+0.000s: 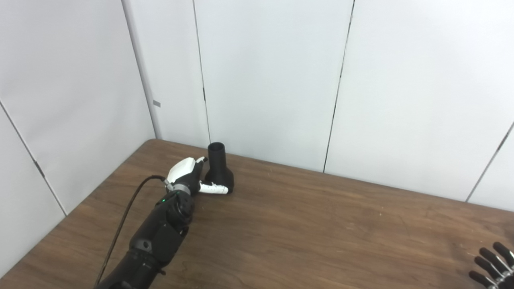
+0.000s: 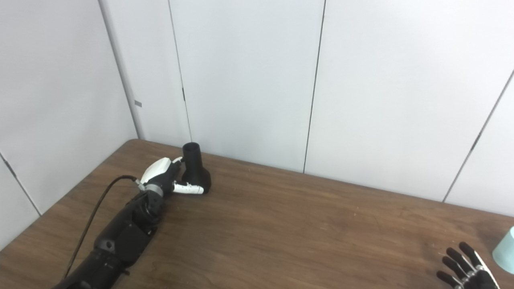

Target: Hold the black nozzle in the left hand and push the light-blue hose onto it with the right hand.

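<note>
Near the table's [image 1: 305, 224] far left corner the upright black nozzle [image 1: 218, 168] stands in the left hand's [image 1: 188, 174] partial clasp, while the right hand [image 2: 468, 269], fingers spread and empty, hovers just beside the light-blue hose [image 2: 505, 251] at the right edge, across bare wood.

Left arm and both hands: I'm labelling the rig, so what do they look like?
The left arm is black, with a small green light and a black cable alongside. The left hand has a white back and white thumb. The right hand shows black fingers with pale trim.
</note>
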Tool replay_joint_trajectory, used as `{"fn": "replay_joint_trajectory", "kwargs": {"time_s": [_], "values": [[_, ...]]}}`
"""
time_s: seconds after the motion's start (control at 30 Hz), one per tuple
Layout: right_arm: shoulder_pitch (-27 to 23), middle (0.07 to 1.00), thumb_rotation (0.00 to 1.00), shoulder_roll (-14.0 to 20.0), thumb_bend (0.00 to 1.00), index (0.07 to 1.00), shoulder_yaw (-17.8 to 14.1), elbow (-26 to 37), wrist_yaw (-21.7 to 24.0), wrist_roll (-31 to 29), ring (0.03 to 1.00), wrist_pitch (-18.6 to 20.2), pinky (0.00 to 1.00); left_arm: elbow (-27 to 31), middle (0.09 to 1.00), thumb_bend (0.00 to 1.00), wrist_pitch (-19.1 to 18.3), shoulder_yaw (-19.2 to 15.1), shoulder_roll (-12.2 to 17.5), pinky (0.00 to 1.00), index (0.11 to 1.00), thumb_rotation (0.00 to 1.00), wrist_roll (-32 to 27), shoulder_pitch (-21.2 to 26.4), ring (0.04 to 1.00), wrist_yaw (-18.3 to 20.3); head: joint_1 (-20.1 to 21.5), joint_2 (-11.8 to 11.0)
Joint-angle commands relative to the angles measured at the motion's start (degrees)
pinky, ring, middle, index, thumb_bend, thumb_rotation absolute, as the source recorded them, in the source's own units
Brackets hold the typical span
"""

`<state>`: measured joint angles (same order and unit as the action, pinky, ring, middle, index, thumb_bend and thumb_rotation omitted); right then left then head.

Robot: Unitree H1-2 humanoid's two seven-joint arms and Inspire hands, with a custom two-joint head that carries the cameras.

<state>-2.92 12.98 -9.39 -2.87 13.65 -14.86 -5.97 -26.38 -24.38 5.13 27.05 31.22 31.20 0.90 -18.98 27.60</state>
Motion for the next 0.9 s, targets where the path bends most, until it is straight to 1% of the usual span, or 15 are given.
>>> {"fn": "replay_joint_trajectory", "kwargs": {"time_s": [0.0,0.07,0.13,0.3,0.53,0.67,0.87], "values": [[3.43,0.886,0.89,-1.02,0.62,0.936,0.7,-2.02,0.09,-0.25,0.888,0.19,0.8,-0.34,0.895,0.93,0.89,-0.08,0.7,1.0,0.891,0.4,-0.73,2.52,0.953,-0.47,-0.05,0.08],[3.43,0.885,0.89,-0.95,0.62,0.937,0.72,-1.96,0.12,-0.25,0.889,0.13,0.8,-0.03,0.85,0.92,1.44,-0.04,0.55,1.0,0.866,0.36,-1.32,2.46,0.933,-0.43,0.1,0.22],[3.4,0.884,0.89,-0.94,0.62,0.937,0.74,-1.92,0.09,-0.22,0.889,0.13,0.8,0.22,0.83,0.92,1.78,0.14,0.43,1.0,0.851,0.34,-1.54,2.37,0.924,-0.38,0.23,0.37],[3.43,0.88,0.89,-1.1,0.62,0.938,0.75,-1.34,-0.13,-0.22,0.885,0.48,0.81,0.52,0.838,0.91,3.08,1.61,0.35,1.0,0.817,0.3,-1.33,1.88,0.923,0.19,0.41,0.59],[3.49,0.878,0.89,-1.45,0.62,0.941,0.78,-0.46,-0.47,-0.11,0.885,1.08,0.81,1.0,0.845,0.9,2.32,5.14,1.62,1.0,0.778,0.27,0.7,2.04,0.924,1.61,0.84,0.99],[3.53,0.879,0.9,-1.5,0.61,0.942,0.89,-0.14,-0.59,-0.06,0.887,1.22,0.81,0.63,0.833,0.9,2.76,7.31,2.48,1.0,0.748,0.26,1.89,2.21,0.917,1.83,0.91,1.0],[3.33,0.881,0.9,-1.36,0.61,0.944,0.88,-0.51,-0.51,-0.04,0.895,0.99,0.81,0.4,0.805,0.88,3.22,8.39,2.77,1.0,0.717,0.24,1.89,2.16,0.89,1.35,1.01,1.2]]}}
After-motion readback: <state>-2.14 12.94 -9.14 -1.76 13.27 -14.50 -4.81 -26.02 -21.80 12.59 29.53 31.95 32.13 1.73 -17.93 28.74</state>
